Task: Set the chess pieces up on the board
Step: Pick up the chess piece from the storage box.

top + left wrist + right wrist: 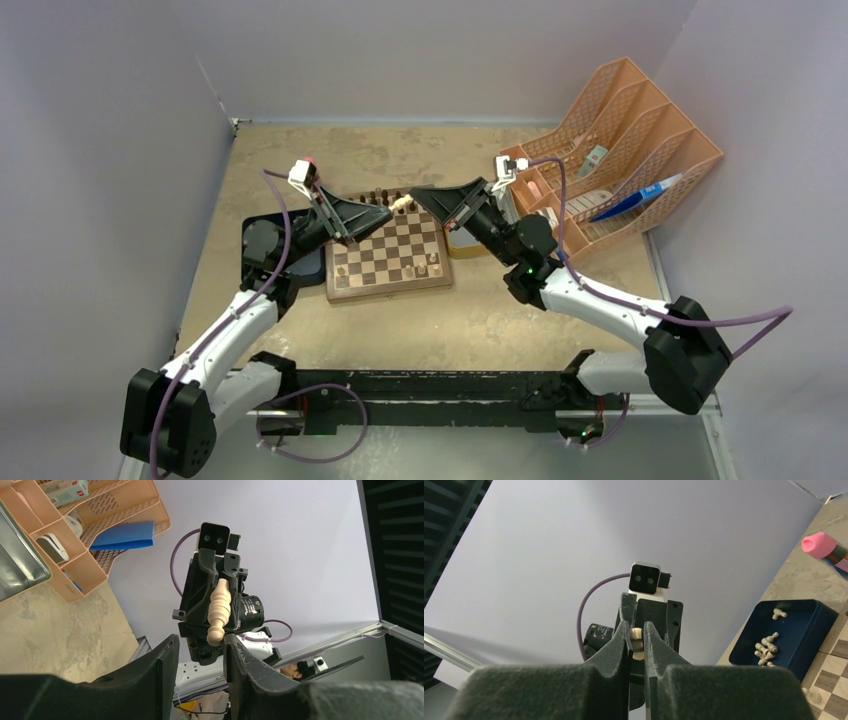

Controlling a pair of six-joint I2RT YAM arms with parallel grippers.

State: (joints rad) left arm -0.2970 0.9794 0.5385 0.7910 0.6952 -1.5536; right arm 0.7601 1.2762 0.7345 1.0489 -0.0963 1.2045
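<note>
Top external view: at the 12 o'clock edge of the board, the right gripper jaws grasp a pale chess piece; the left gripper jaws, at its 9 o'clock, stand released around its free end. Judged a handover: left must clamp before right lets go.

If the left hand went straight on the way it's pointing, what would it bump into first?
The pale chess piece held by the right hand, just ahead of the left hand; exact depth is unclear.

We see a peach plastic lattice file organizer at the far right, a blue plastic item lying in it, and a dark blue flat tray at the left.
</note>
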